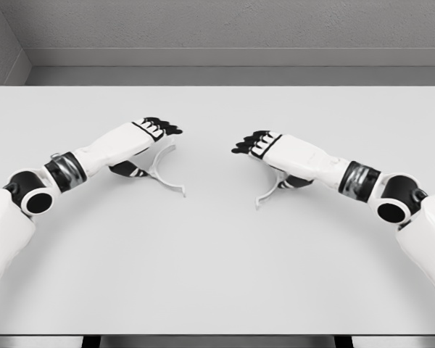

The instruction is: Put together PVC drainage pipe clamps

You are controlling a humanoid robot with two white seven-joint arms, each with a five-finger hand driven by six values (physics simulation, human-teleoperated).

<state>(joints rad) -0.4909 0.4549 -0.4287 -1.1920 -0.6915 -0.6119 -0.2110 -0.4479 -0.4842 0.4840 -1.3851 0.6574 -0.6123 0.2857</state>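
Hands: left hand [148, 138] fingers grip one clamp half [167, 174], right hand [264, 145] fingers another clamp half [268, 192]

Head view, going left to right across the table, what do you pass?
Left hand → left clamp half beneath it → bare table → right clamp half → right hand above it.

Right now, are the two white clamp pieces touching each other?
Apart. The head view shows bare table between the left clamp half and the right clamp half.
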